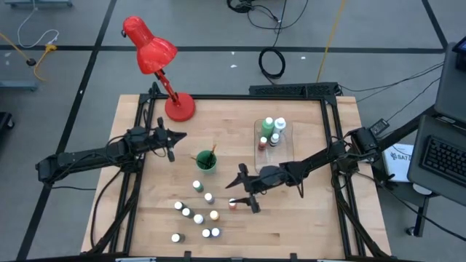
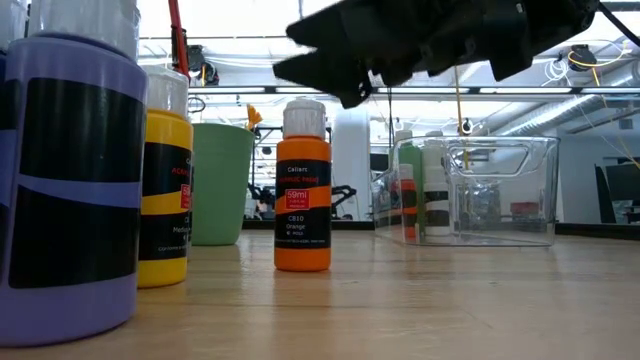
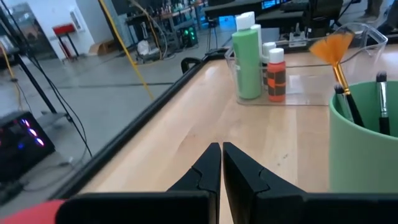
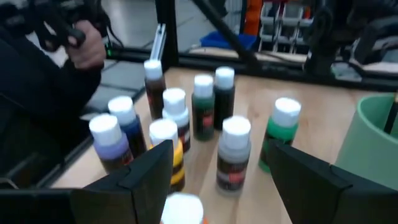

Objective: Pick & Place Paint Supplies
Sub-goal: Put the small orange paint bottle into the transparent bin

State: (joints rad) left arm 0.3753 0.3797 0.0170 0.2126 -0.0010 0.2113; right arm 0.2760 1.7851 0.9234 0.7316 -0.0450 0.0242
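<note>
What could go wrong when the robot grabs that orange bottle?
The right pincer hangs open over the orange bottle. If it comes down off-centre, it might tip the bottle. Other bottles stand crowded nearby, so a wide pincer could bump one. The tray already holds bottles, so dropping another in might knock them.

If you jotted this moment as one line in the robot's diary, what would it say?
right gripper: open, above orange paint bottle, not gripping | left gripper: shut, empty, waiting beside green cup | clear tray: holds some bottles
</note>
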